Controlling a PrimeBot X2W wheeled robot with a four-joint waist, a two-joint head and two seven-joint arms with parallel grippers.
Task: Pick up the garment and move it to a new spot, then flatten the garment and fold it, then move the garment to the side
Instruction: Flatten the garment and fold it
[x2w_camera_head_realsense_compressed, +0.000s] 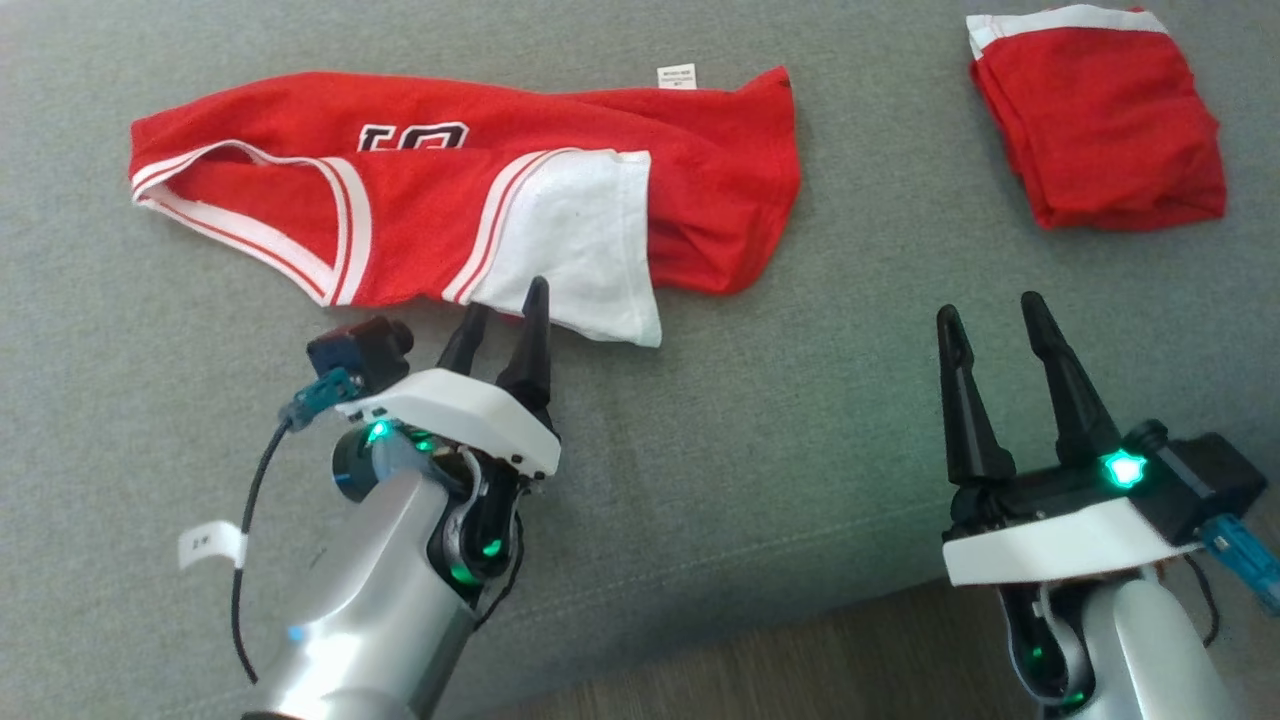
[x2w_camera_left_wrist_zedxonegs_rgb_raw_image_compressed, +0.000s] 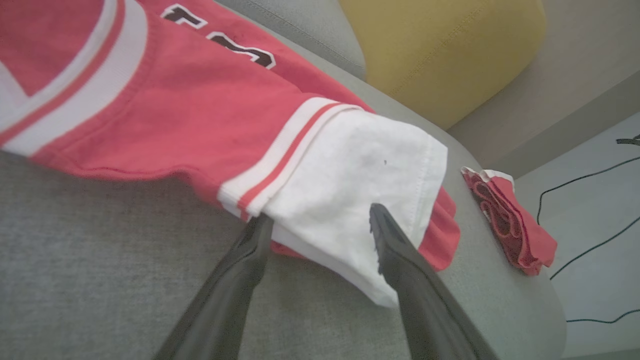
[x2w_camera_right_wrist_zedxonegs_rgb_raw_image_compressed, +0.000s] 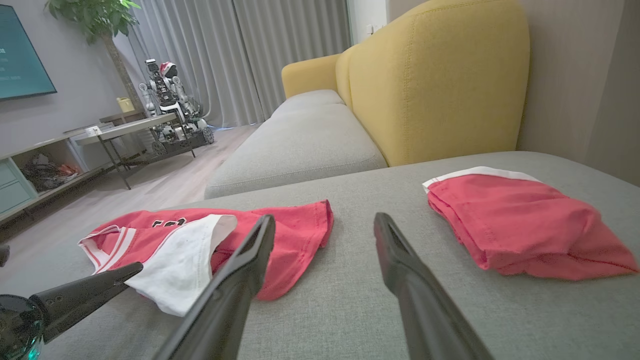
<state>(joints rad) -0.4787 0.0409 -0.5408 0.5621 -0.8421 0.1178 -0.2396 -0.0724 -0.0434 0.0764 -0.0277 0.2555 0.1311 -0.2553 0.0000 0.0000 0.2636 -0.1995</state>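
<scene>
On grey woven cushion (x2w_camera_head_realsense_compressed: 700, 450) | red white-trimmed jersey (x2w_camera_head_realsense_compressed: 420, 200), rumpled oblong

My head camera looks steeply down on the grey cushion (x2w_camera_head_realsense_compressed: 760, 470); left wrist camera hangs close over the red jersey (x2w_camera_left_wrist_zedxonegs_rgb_raw_image_compressed: 200, 115), right wrist skims low, sharing it and the folded garment (x2w_camera_right_wrist_zedxonegs_rgb_raw_image_compressed: 520, 225).

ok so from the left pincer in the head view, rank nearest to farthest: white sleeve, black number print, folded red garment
1. white sleeve, just beyond the left pincer tips
2. black number print, farther up, slightly left
3. folded red garment, far upper right
</scene>
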